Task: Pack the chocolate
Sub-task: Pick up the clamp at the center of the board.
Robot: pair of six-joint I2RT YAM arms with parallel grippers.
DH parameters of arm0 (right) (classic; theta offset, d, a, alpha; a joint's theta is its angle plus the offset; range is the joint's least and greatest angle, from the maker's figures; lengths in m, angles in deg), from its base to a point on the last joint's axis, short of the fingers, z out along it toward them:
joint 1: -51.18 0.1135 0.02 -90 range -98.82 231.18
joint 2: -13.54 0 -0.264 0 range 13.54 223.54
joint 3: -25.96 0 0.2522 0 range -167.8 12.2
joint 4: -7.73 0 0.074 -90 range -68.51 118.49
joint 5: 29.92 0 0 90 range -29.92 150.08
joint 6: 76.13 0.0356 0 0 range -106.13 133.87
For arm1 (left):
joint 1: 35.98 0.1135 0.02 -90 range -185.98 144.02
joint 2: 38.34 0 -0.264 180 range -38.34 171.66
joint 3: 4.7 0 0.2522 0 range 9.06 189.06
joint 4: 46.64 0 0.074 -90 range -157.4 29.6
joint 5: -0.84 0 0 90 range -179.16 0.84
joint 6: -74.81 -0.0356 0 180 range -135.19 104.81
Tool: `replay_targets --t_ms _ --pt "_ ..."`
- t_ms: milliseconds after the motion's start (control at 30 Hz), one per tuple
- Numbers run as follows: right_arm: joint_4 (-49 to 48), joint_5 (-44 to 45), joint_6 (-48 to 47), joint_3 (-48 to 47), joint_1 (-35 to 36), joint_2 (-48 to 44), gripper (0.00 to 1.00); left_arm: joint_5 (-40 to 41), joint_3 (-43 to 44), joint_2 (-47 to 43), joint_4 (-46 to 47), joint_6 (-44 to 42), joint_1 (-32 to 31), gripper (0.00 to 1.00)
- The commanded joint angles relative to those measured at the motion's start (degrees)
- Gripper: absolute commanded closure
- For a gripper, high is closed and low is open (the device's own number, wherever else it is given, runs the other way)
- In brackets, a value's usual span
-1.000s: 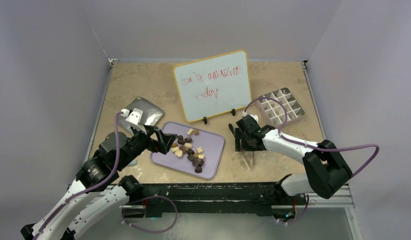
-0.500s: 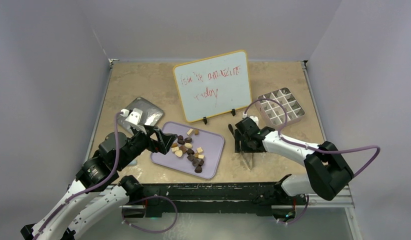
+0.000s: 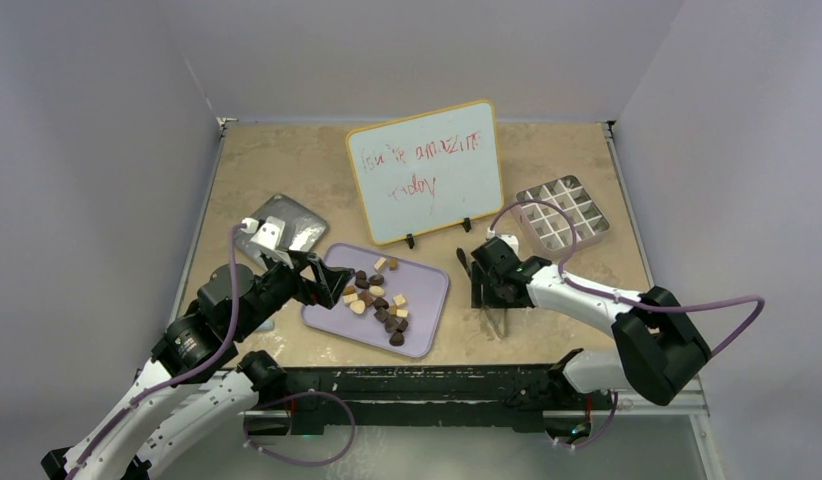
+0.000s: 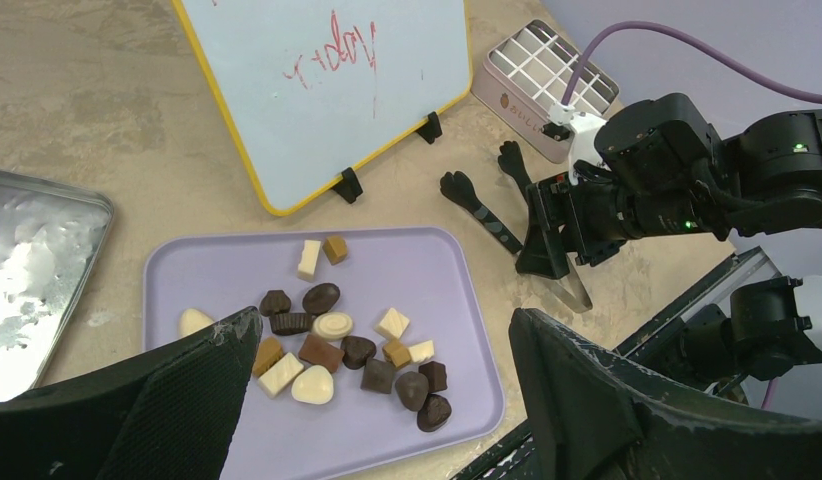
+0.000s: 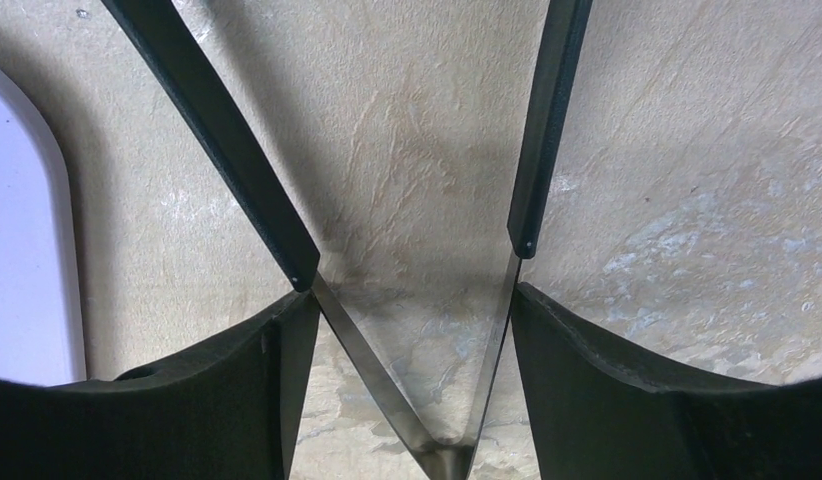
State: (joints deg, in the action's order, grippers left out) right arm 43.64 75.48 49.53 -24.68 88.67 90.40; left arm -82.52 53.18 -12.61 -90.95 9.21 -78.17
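Right wrist view shows your right gripper (image 5: 417, 300) partly open astride the tongs (image 5: 357, 345), grip uncertain, and your left gripper (image 4: 382, 320) wide and empty over the chocolate (image 4: 337, 350) on the lavender tray (image 4: 457, 300), so next squeeze the tongs and lift.

Top cam sits high behind your arm bases, tilted down and forward, wide on the whole surface (image 3: 287, 160). Left wrist cam looks out past the left claw (image 4: 382, 330), down and across at mid range: lavender tray (image 4: 457, 290), whiteboard (image 4: 287, 100), tongs (image 4: 487, 215), all shared with top. Right wrist cam points straight down through the right claw (image 5: 407, 300), very close; it shares only the tongs and a tray edge with the others.
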Motion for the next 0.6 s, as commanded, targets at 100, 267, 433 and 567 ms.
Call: replay_targets --t_ms 100,267,433,567 --pt "3.6 2.4 0.6 -0.3 0.2 2.4 0.34 0.1 -0.3 0.4 1.6 -0.6 -0.2 0.08" --pt "3.6 2.5 0.3 0.4 0.3 0.7 0.44 0.5 -0.4 0.7 1.6 -0.1 -0.2 0.08" --pt "5.5 2.1 -0.3 0.1 1.0 -2.9 0.51 0.0 -0.1 2.6 1.1 1.8 -0.2 0.10" --pt "9.4 0.8 -0.7 -2.0 2.2 -8.0 0.51 -1.5 1.3 5.6 1.4 3.8 -0.2 0.12"
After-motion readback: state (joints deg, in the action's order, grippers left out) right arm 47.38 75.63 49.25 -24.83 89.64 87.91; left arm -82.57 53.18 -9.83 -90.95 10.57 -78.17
